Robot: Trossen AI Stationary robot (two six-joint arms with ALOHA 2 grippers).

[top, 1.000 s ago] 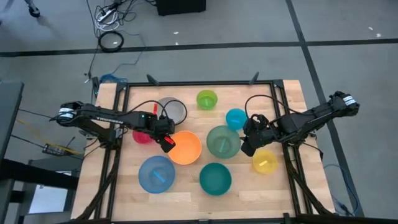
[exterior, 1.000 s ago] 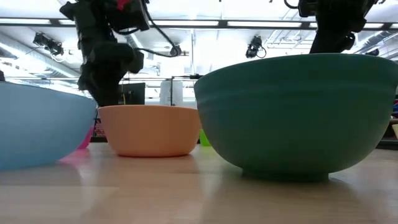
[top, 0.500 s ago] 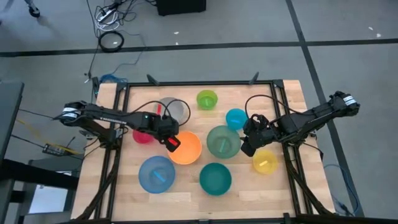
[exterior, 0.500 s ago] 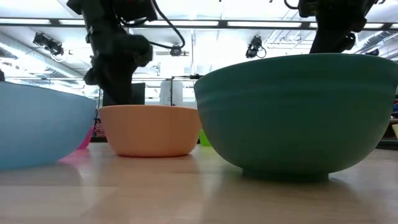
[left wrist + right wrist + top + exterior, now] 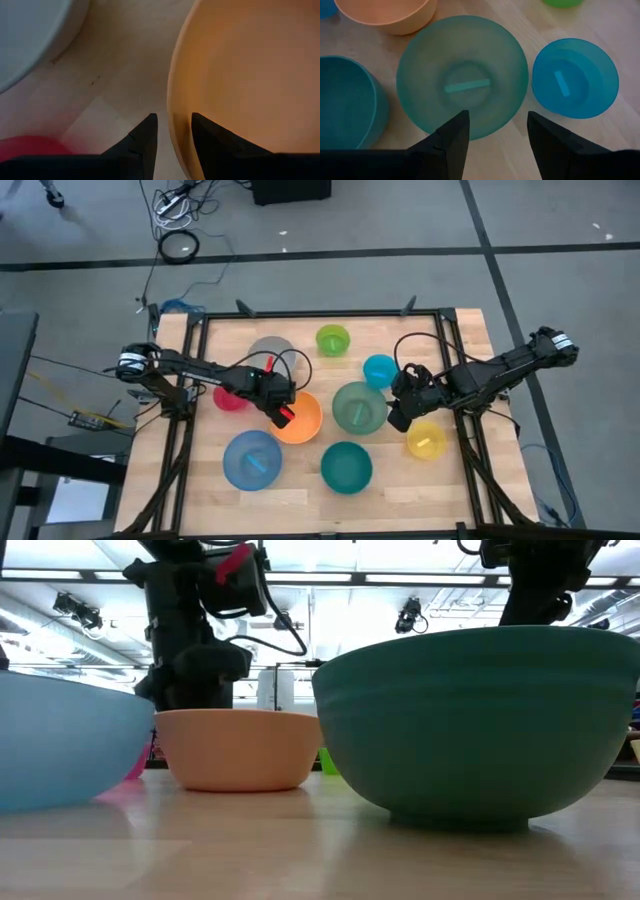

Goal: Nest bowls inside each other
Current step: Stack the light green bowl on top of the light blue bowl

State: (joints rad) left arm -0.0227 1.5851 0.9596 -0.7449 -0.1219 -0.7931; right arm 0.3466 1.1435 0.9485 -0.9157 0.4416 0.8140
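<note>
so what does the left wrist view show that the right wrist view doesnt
Only the left wrist view shows the left gripper, fingers straddling the orange bowl's rim, plus the grey bowl and pink-red bowl.

Only the right wrist view shows the right gripper, open over the dark green bowl, with the cyan bowl and teal bowl beside it.

Both show the orange bowl and the wooden table.

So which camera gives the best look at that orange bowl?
The high view: most of the orange bowl shows, left gripper at its rim. The low view shows its side, the left wrist view its rim up close, the right wrist view an edge.
</note>
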